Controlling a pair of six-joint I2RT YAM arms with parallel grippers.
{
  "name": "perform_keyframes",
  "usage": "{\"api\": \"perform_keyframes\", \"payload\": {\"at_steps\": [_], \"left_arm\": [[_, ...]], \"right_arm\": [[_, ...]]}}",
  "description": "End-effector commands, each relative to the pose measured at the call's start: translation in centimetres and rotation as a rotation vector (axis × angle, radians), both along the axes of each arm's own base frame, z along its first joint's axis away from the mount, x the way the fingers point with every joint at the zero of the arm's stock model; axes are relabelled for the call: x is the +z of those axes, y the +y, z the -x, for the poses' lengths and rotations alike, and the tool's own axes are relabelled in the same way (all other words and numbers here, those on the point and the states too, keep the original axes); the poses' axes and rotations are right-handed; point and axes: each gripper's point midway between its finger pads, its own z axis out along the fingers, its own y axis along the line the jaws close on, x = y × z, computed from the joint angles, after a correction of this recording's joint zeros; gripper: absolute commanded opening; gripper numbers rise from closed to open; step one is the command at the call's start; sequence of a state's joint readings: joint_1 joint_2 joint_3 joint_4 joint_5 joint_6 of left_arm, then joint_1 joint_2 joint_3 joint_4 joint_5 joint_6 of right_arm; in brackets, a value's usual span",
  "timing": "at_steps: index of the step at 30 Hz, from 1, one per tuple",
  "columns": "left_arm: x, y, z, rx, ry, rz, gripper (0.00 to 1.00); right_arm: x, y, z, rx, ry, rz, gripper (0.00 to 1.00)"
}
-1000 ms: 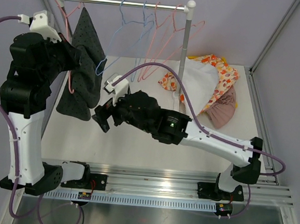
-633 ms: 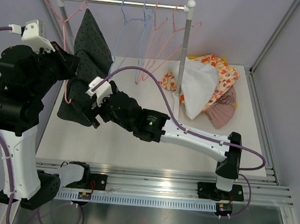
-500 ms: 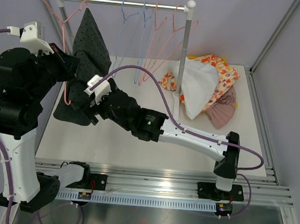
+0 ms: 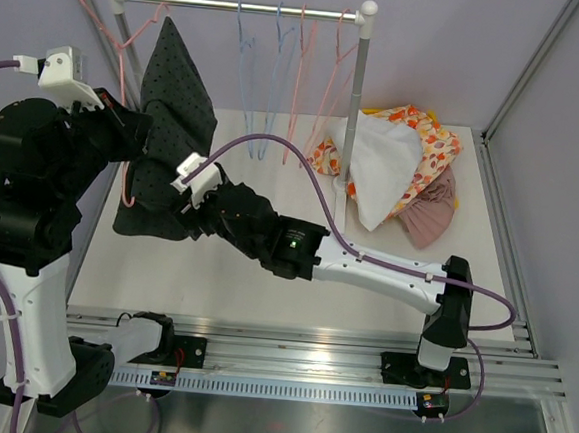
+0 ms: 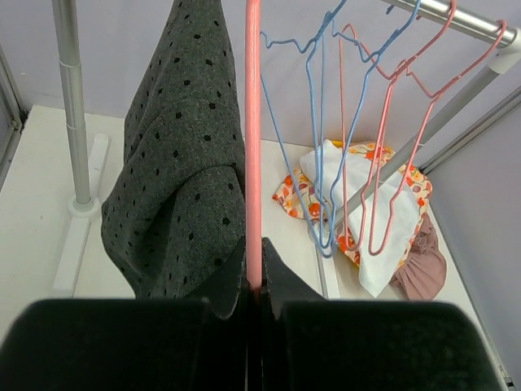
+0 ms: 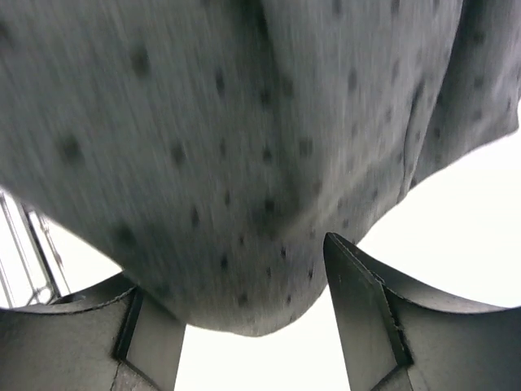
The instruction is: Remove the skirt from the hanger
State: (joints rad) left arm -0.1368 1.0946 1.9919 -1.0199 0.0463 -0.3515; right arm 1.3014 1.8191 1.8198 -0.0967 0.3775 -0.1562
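Note:
A dark grey skirt with black dots [image 4: 167, 117] hangs from a pink hanger [image 4: 103, 6] at the left end of the rail. My left gripper [image 5: 254, 285] is shut on the hanger's pink wire [image 5: 253, 147], with the skirt [image 5: 183, 179] draped just right of it. My right gripper [image 4: 182, 208] reaches under the skirt's lower edge. In the right wrist view it [image 6: 244, 301] is open, and a fold of the skirt [image 6: 244, 163] hangs between its two fingers [image 6: 358, 285].
A clothes rail [image 4: 236, 6] on a metal post [image 4: 354, 101] carries several empty blue and pink hangers [image 4: 281, 65]. A pile of white, orange-patterned and pink clothes [image 4: 403, 170] lies at the back right of the white table [image 4: 264, 285].
My right gripper has moved left, from beside the skirt to under its lower edge. My left arm has shifted left with the hanger, and the empty hangers have swung.

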Motion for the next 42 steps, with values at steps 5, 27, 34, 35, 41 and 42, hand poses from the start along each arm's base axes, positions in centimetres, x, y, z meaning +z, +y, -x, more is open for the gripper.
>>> {"api": "perform_keyframes", "payload": {"at_steps": [5,27,34,35,41,42], "left_arm": [[3.7,0.5,-0.1,0.018,-0.150,-0.029,0.00],[2.2,0.3,-0.9,0.012,-0.126,-0.026,0.00],[2.4,0.1,-0.7,0.002,-0.134,-0.011,0.00],[2.4,0.1,-0.7,0.002,-0.135,-0.013,0.00],[2.5,0.0,-0.4,-0.001,-0.140,-0.010,0.00],[2.5,0.0,-0.4,-0.004,-0.140,-0.009,0.00]], "right_arm": [[3.0,-4.0,0.8,-0.017,0.000,-0.107,0.48],[3.8,-4.3,1.8,0.028,0.035,-0.172,0.85],[3.4,-3.0,1.4,0.025,0.036,-0.177,0.77],[3.1,-2.6,1.4,0.030,0.039,-0.171,0.75],[2.6,-0.4,1.4,0.061,0.052,-0.178,0.53],[2.6,-0.1,1.4,0.065,0.054,-0.181,0.52]]}}
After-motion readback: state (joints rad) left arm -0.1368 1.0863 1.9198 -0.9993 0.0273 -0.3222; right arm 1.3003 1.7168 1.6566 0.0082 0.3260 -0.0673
